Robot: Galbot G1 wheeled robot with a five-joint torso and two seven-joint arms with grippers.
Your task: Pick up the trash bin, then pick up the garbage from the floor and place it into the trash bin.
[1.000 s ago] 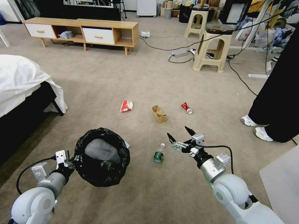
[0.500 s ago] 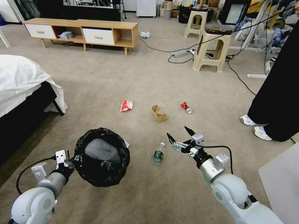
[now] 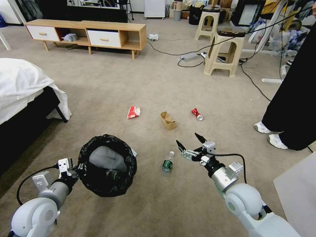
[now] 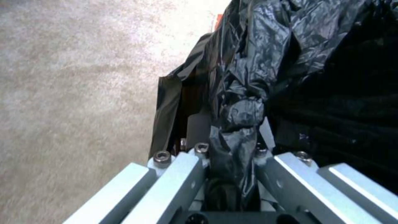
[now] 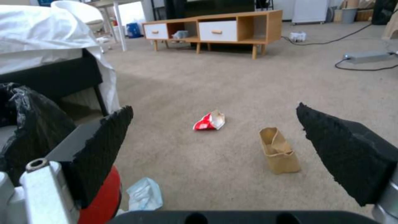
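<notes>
The left gripper [image 3: 76,170] was clamped on the bag-lined rim of the trash bin [image 3: 107,164], which it held above the carpet [image 3: 138,82] near the bed [image 3: 26,98]. The right gripper [image 3: 191,143] hovered with fingers apart (nothing between them) well above the level of the green-labelled bottle [image 3: 167,163]. Beyond lay the snack wrapper [image 3: 133,112], paper box [image 3: 168,120] and red can [image 3: 197,114].

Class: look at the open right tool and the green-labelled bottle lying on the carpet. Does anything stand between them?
Nothing visible does. Open air separates the right tool from the bottle, which lies between it and the trash bin held by the left tool.
</notes>
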